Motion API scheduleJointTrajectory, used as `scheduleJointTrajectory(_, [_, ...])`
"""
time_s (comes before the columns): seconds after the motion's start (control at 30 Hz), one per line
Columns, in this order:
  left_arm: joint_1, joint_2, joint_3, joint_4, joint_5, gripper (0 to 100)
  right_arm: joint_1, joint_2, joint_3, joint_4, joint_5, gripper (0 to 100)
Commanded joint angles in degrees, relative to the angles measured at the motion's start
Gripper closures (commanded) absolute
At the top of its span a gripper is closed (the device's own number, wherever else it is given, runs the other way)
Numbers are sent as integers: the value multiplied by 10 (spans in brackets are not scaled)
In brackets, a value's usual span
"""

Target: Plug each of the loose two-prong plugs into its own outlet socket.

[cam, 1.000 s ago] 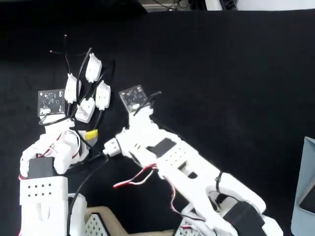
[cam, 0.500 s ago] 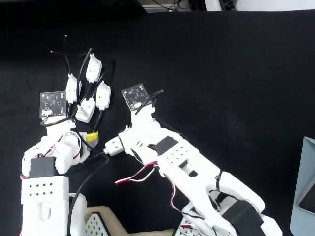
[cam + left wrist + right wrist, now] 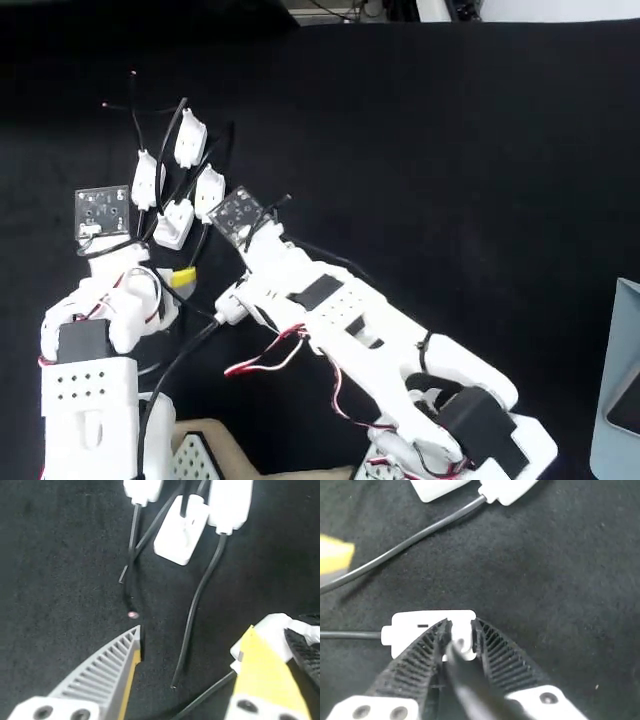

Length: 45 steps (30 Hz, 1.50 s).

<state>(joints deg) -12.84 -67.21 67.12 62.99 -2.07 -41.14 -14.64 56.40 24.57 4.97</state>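
Right gripper (image 3: 460,627): is clenching on a white plug (image 3: 415,630); its two black ribbed fingers (image 3: 492,650) are pinching nearly together, with a narrow strip of white showing between the tips.

Gripped plug: is held upright at a flat white socket piece, its black lead (image 3: 350,635) rising toward the wrist camera. From above it is under the right arm's tip, just beside the cluster of white pieces.

Left gripper (image 3: 194,630): is hanging released, its grey ribbed finger (image 3: 117,655) and yellow finger (image 3: 260,670) standing wide apart and holding nothing.

Thin cable (image 3: 192,615): is lying loose on the cloth, its cut end resting between the open fingers.

White pieces: four are lying close together near the left edge of the desk, about halfway to the far edge: a far piece (image 3: 190,138), a left piece (image 3: 147,178), a right piece (image 3: 208,193) and a squarish block (image 3: 175,222) nearest the arms. Which are plugs and which sockets I cannot tell.

Black leads (image 3: 165,125): are fanning from the cluster toward the far left corner.
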Motion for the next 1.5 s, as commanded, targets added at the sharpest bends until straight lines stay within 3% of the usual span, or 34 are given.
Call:
scheduleJointTrajectory(0.0, [-21,-8,-4,-11,0,689,-7,16,0,-1,40,987])
scheduleJointTrajectory(0.93, [-23,-8,-1,-11,0,689,-3,76,-161,11,69,979])
scheduleJointTrajectory(1.13, [-23,-8,-1,-11,0,689,-3,75,-255,178,46,813])
scheduleJointTrajectory(1.3, [-23,-8,-1,-11,1,689,-3,57,-330,316,42,811])
scheduleJointTrajectory(1.47, [-23,-8,-1,-11,1,689,-4,-58,-341,400,42,811])
